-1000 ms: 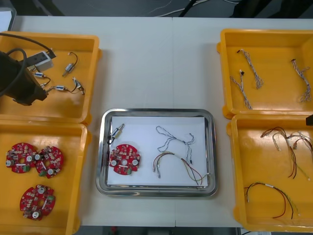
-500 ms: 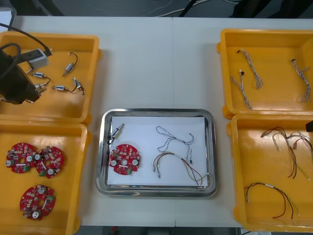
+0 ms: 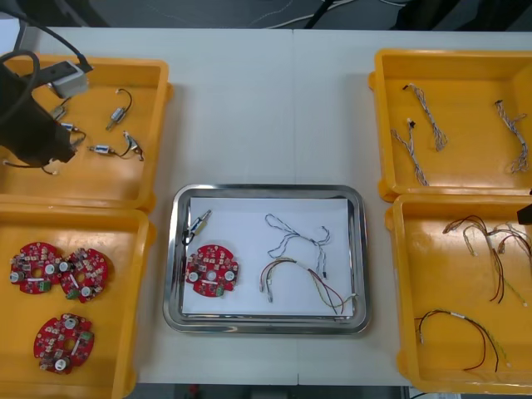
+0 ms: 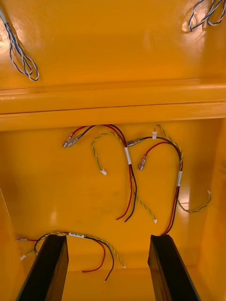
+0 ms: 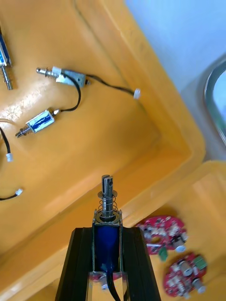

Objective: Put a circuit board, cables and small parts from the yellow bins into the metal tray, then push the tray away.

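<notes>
My left gripper (image 5: 107, 233) is shut on a small metal part (image 5: 108, 200) with a blue body and a sprung pin. It hangs above the near corner of the upper left yellow bin (image 3: 155, 83), where my left gripper (image 3: 51, 151) shows over the bin's left side. The metal tray (image 3: 268, 192), white inside, holds a round red circuit board (image 3: 212, 271), a small metal part (image 3: 198, 223), a blue and white cable (image 3: 296, 237) and a red and yellow cable (image 3: 309, 283). My right gripper (image 4: 108, 241) is open above the red and yellow cables (image 4: 129, 164) in the lower right bin (image 3: 401, 283).
Several small metal parts (image 3: 103, 150) lie loose in the upper left bin. The lower left bin (image 3: 137, 249) holds three circuit boards (image 3: 62, 270). Blue and white cables (image 3: 424, 116) lie in the upper right bin (image 3: 384, 91). Bare table runs beyond the tray.
My left arm has drawn back toward the bin's left side and risen a little, carrying the small metal part. The tray's contents have not moved, and the right arm has moved slightly toward the near side.
</notes>
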You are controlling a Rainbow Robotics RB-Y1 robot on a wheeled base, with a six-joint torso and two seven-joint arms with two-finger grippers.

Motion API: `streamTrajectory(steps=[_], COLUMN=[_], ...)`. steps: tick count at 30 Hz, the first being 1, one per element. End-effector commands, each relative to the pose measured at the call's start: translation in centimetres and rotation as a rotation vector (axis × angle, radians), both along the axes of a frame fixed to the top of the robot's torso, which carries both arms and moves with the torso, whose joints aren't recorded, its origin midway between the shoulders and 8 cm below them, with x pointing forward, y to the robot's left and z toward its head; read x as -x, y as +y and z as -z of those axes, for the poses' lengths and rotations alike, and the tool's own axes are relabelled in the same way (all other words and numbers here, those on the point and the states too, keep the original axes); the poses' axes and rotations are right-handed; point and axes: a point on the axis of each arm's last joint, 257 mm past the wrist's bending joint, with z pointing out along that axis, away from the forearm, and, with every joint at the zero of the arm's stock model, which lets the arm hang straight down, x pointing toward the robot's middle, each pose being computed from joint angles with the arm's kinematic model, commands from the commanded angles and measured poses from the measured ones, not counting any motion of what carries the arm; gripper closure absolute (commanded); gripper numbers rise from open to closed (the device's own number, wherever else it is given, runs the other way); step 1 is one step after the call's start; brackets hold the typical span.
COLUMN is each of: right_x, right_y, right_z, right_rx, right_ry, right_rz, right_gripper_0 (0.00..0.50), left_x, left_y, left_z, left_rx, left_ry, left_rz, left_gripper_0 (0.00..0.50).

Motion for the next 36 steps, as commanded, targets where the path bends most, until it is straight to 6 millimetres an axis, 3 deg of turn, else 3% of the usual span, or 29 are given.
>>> streamTrajectory(steps=[1, 12, 36], right_x=[0.1, 0.1, 0.1], right_y=[0.0, 0.1, 0.1], right_z=[-0.6, -0.6, -0.6], right_rx=[0.000, -0.003, -0.003], right_ry=[-0.029, -0.028, -0.028], right_rz=[-0.001, -0.007, -0.007], right_gripper_0=[0.000, 0.000, 0.000], left_x=[0.1, 2.5, 5.6], left_y=[-1.4, -6.2, -14.4], left_z=[-4.7, -2.5, 6.8], left_rx=[0.069, 0.112, 0.095], left_ry=[-0.083, -0.107, -0.108], left_rz=[-0.091, -0.195, -0.414], left_gripper_0=[0.500, 0.500, 0.500])
